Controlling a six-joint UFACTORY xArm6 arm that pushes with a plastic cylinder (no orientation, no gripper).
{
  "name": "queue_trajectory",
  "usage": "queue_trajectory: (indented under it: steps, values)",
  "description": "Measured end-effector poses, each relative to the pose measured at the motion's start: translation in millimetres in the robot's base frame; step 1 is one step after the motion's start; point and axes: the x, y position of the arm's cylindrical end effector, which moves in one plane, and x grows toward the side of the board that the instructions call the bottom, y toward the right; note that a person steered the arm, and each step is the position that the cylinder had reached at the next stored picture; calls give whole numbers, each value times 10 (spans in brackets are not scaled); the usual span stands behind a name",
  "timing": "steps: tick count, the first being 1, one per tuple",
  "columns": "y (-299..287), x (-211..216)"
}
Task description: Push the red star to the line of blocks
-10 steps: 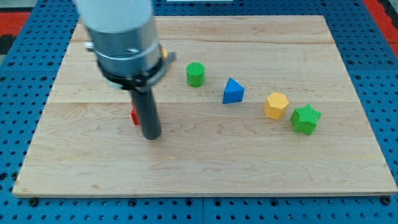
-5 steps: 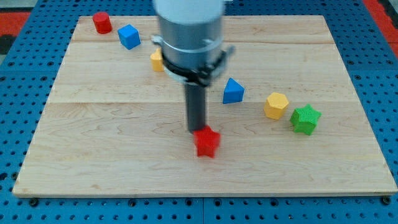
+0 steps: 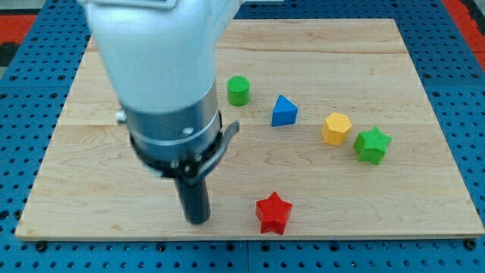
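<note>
The red star [image 3: 273, 213] lies near the board's bottom edge, a little right of centre. My tip [image 3: 198, 221] rests on the board to the star's left, a short gap apart from it. A line of blocks runs from upper middle down to the right: a green cylinder [image 3: 239, 90], a blue triangle [image 3: 284, 111], a yellow hexagon [image 3: 336, 128] and a green star [image 3: 372, 145]. The red star sits below this line. The arm's body hides the board's upper left.
The wooden board [image 3: 424, 205] lies on a blue pegboard surface [image 3: 470, 98]. The board's bottom edge runs just below the red star and my tip.
The red star has slid down and a little right toward the bottom edge. My tip has moved from above the star to its left, lower on the board.
</note>
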Motion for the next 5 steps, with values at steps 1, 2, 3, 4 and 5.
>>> queue_trajectory:
  steps: [1, 2, 3, 4, 5]
  values:
    - [690, 110]
    - [1518, -64]
    - [1874, -94]
    - [1065, -89]
    - [703, -150]
